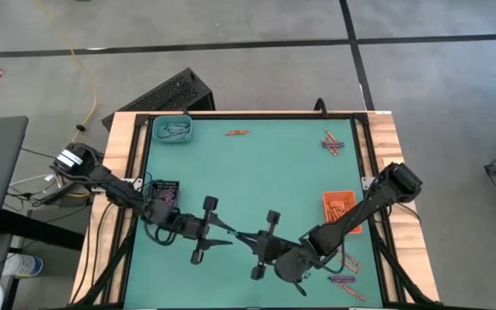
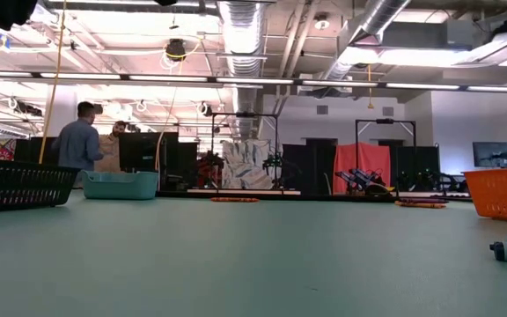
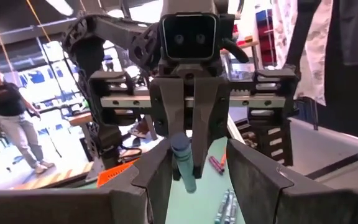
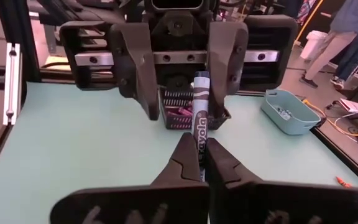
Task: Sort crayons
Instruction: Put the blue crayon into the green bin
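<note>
1. High view: left gripper (image 1: 228,231) and right gripper (image 1: 246,238) are meeting nose to nose over the teal table (image 1: 257,172).
2. Right wrist view: right fingers (image 4: 183,160) are clenching the blue-grey paper-wrapped crayon (image 4: 199,115), its long axis running straight toward the left gripper.
3. Left wrist view: left fingers (image 3: 156,171) are standing released around the crayon's far end.

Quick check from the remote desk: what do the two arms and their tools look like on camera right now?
Both arms are dark, near-black jointed links mounted at the table's side edges. The left tool has two broad, matte black wedge-shaped fingers on a silvery slotted rail with screw heads. The right tool matches, with a rounded-square camera housing with two lenses above its rail. Black knobbed crossbars flank each wrist.
</note>
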Robot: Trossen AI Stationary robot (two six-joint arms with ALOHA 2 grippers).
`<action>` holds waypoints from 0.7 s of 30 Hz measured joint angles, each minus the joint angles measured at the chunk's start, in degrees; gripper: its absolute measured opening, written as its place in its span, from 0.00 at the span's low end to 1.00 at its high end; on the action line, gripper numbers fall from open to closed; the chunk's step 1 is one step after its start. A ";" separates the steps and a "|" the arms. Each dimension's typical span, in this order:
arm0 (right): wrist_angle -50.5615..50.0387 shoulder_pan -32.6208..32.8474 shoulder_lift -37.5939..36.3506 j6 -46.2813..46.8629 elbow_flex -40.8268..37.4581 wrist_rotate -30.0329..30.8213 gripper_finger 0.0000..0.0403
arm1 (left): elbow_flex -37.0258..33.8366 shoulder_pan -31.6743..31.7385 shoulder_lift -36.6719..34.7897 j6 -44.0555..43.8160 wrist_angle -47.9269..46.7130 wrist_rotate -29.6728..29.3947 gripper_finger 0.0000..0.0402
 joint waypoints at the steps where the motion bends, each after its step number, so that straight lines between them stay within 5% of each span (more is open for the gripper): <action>1: 0.49 -0.13 0.01 0.00 -0.01 -0.02 0.00 | 0.00 -0.18 0.00 0.38 0.24 -0.54 0.35; 6: 2.10 -0.61 0.01 0.00 -0.01 -0.47 0.00 | 0.00 -0.71 0.00 1.79 1.19 -2.77 0.32; 21: 1.91 -0.61 0.01 -0.26 -0.02 -1.44 0.00 | 0.00 -0.69 0.00 3.27 1.12 -1.56 0.02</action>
